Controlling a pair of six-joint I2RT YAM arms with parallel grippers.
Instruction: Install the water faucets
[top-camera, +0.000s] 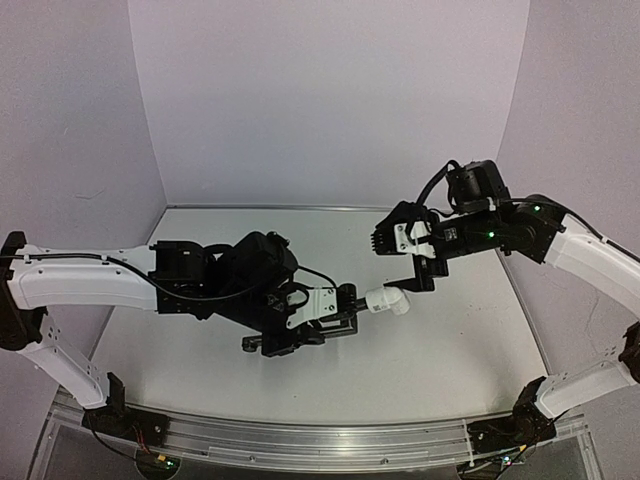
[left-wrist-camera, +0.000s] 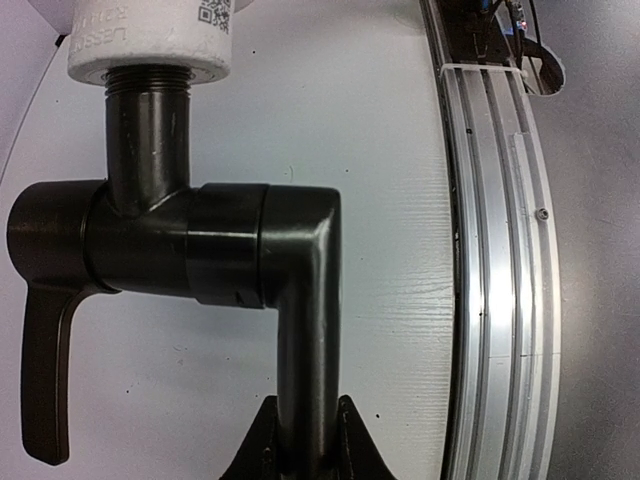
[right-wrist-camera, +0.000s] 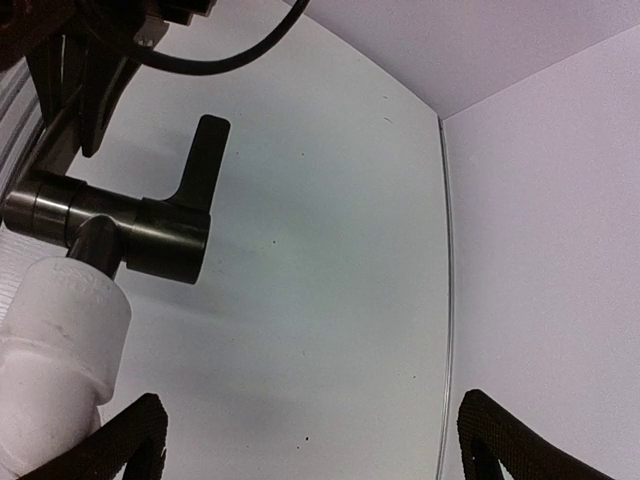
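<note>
My left gripper (left-wrist-camera: 305, 455) is shut on the spout of the black faucet (left-wrist-camera: 300, 300) and holds it above the table. The faucet's threaded stub sits in the white fitting (left-wrist-camera: 150, 45), and its lever hangs at the left. In the top view the left gripper (top-camera: 343, 306) points right with the white fitting (top-camera: 388, 300) at the faucet's end. My right gripper (top-camera: 420, 275) hovers just above that fitting, open and empty. In the right wrist view the gripper (right-wrist-camera: 310, 445) is wide open, the white fitting (right-wrist-camera: 55, 370) lies by its left finger, and the black faucet (right-wrist-camera: 130, 230) lies beyond.
The white table (top-camera: 450, 350) is walled by lilac panels at the back and sides. An aluminium rail (top-camera: 320, 435) runs along the near edge and also shows in the left wrist view (left-wrist-camera: 495, 300). The table's far edge meets the wall in the right wrist view (right-wrist-camera: 445, 300).
</note>
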